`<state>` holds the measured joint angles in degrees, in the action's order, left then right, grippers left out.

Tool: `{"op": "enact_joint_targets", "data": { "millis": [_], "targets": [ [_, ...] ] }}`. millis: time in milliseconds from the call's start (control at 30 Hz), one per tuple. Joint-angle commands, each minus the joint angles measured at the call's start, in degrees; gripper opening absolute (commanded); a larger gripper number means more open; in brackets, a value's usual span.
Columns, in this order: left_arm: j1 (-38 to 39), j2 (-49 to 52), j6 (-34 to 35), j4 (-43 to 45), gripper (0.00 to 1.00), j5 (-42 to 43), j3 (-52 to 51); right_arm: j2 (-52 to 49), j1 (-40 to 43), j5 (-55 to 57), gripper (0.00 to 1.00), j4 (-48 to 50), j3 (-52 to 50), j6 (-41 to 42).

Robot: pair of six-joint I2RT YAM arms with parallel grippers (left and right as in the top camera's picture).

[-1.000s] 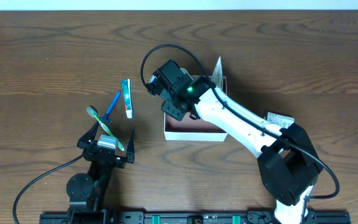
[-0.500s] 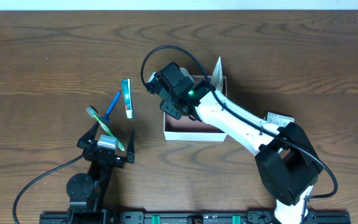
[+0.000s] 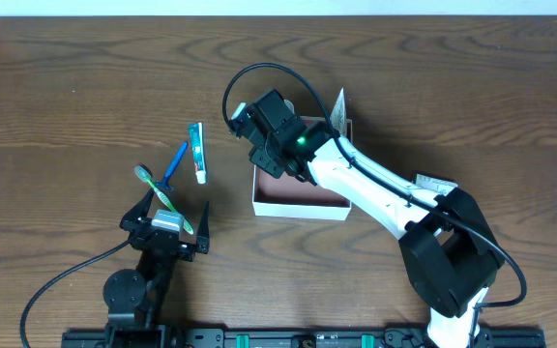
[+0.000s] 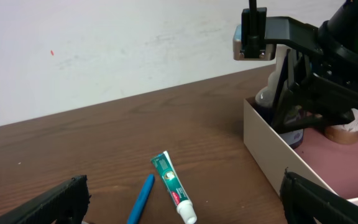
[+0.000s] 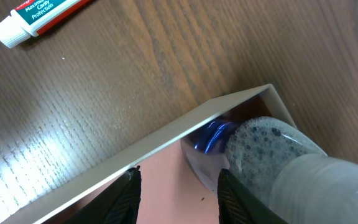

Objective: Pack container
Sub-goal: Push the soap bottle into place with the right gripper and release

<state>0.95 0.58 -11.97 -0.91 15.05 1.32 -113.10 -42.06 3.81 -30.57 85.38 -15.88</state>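
Overhead, the container (image 3: pixel 298 214) is sitting on the wood-grain table (image 3: pixel 85 87), right of centre. It is a shallow square box with thin white walls and a matte reddish-brown floor. The right gripper (image 3: pixel 271 159) is hanging over its far-left corner. The left gripper (image 3: pixel 174 211) is resting wide open and empty.

From the left wrist, a clear bottle (image 4: pixel 267 99) is standing in that corner.

From the right wrist, the fingers are standing apart over the bare container floor, with the bottle's rounded, foamy body beyond the right-hand one.

text | toothpaste tube (image 5: pixel 39 15) | "maximum cavity protection" | other print too small to read
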Motion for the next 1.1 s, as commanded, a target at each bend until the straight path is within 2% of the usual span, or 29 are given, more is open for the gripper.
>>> {"op": "enact_joint_targets", "data": {
  "millis": [0,200,500,733,867,1067],
  "targets": [
    [-0.24,-0.28,0.26,-1.86,0.98,0.59,-1.09,-0.26,-0.48,0.35,0.41,-1.29,-0.02,1.20],
    [-0.24,-0.28,0.26,-1.86,0.98,0.59,-1.09,3.37,-2.95,-2.82,0.43,-7.63,0.11,6.29],
    [-0.24,-0.28,0.26,-1.86,0.98,0.59,-1.09,13.68,-4.50,-2.64,0.40,-18.21,0.11,21.81],
    [-0.24,-0.28,0.26,-1.86,0.98,0.59,-1.09,16.92,-4.42,5.92,0.40,-26.67,-0.42,32.94],
    [-0.24,-0.28,0.26,-1.86,0.98,0.59,-1.09,16.85,-3.48,7.87,0.34,-26.91,-4.48,37.64],
    [-0.24,-0.28,0.26,-1.86,0.98,0.59,-1.09,16.87,-1.05,7.89,0.33,-22.99,-12.72,43.15]
  ]
}}
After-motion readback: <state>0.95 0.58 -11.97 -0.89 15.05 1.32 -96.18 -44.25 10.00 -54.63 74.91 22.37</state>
